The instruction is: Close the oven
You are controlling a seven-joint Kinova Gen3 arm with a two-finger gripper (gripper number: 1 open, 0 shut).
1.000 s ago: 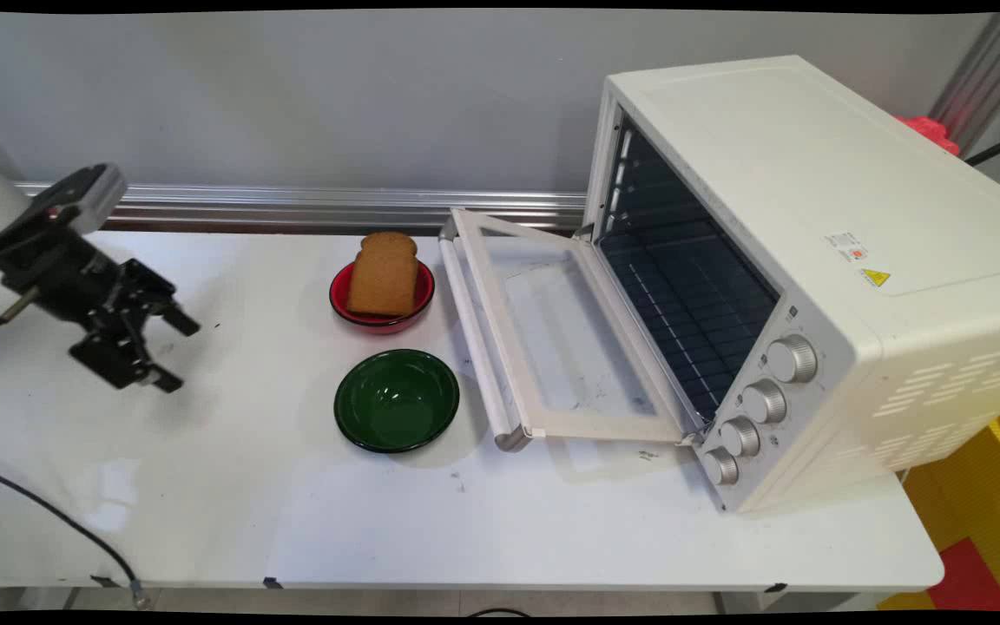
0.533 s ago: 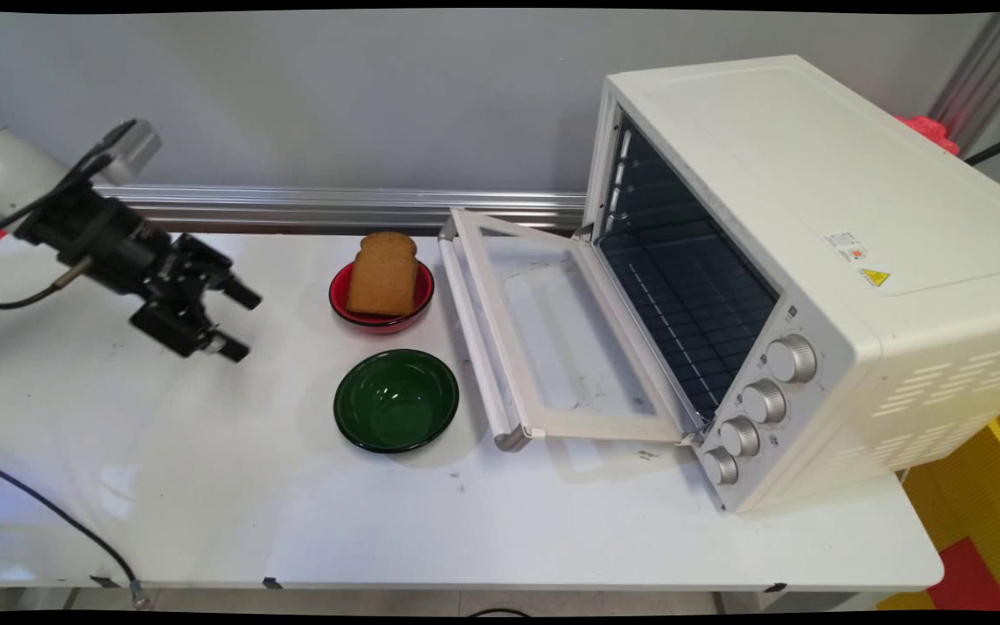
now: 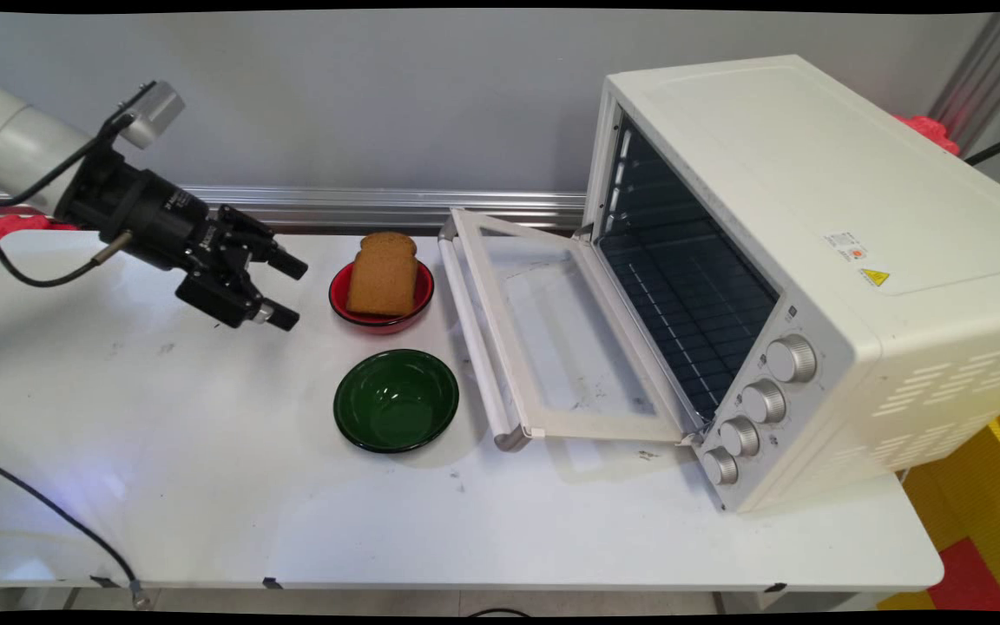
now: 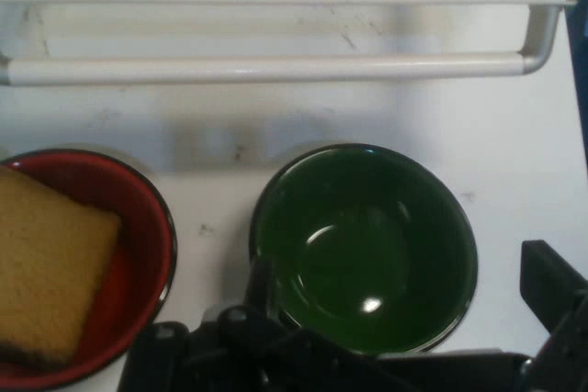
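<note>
Gripper [image 3: 283, 289] hangs over the table [image 3: 205, 486] with fingers spread, gripping nothing, just left of the red bowl [image 3: 339, 299] with toast [image 3: 383, 279]. Green bowl [image 3: 396, 401] sits nearer, open oven [image 3: 812, 260] on the right.

The main view is taken from above the table's [image 3: 205, 521] near side, facing the wall. The hand view is taken close, looking down. Both show the green bowl [image 3: 396, 400] [image 4: 366, 247], red bowl [image 3: 381, 299] [image 4: 138, 254] and oven door handle [image 3: 476, 347] [image 4: 276, 68].
</note>
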